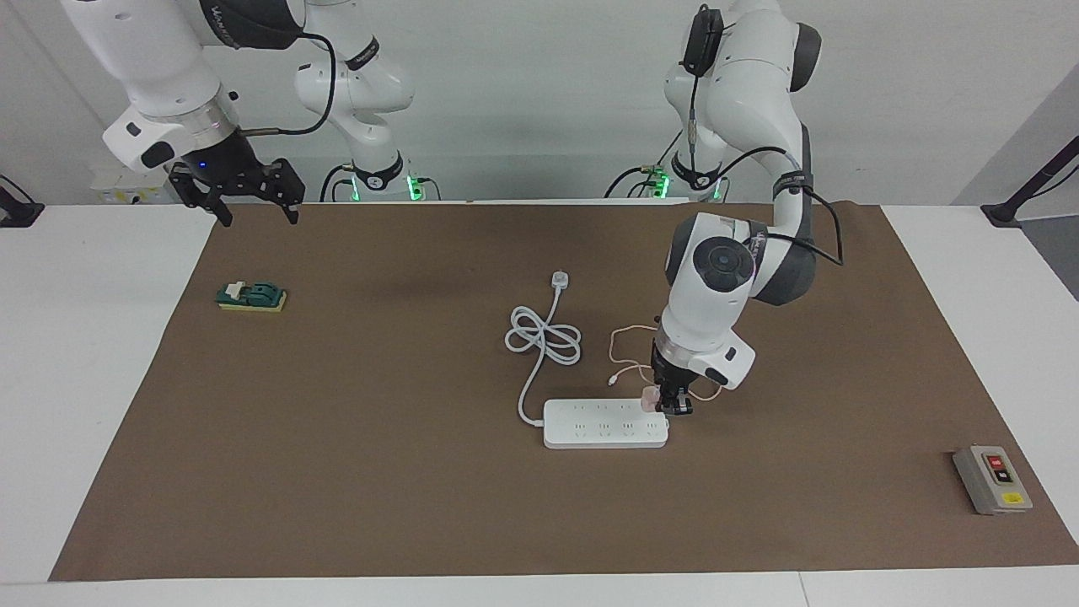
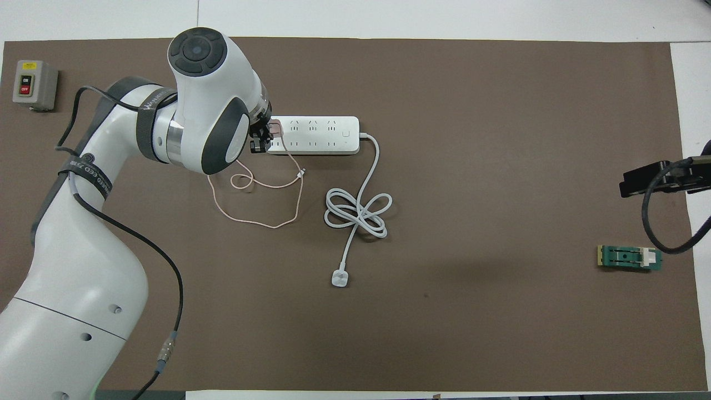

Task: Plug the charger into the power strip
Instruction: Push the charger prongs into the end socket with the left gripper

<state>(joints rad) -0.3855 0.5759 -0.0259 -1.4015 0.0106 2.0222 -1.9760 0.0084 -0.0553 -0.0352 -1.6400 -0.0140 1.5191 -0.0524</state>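
I log: left claw clamped on charger at strip end, three o'clock; right claw waits apart above the tabletop.

White table (brown mat on top), pale wall.

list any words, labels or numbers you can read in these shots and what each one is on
"ON" on the upper button of the grey switch box.
"OFF" on its red button, just legible.
Lettering on the black strap around the left arm: too blurred to read.
Markings on the power strip: too small to read.
Charger and green block: no text visible.
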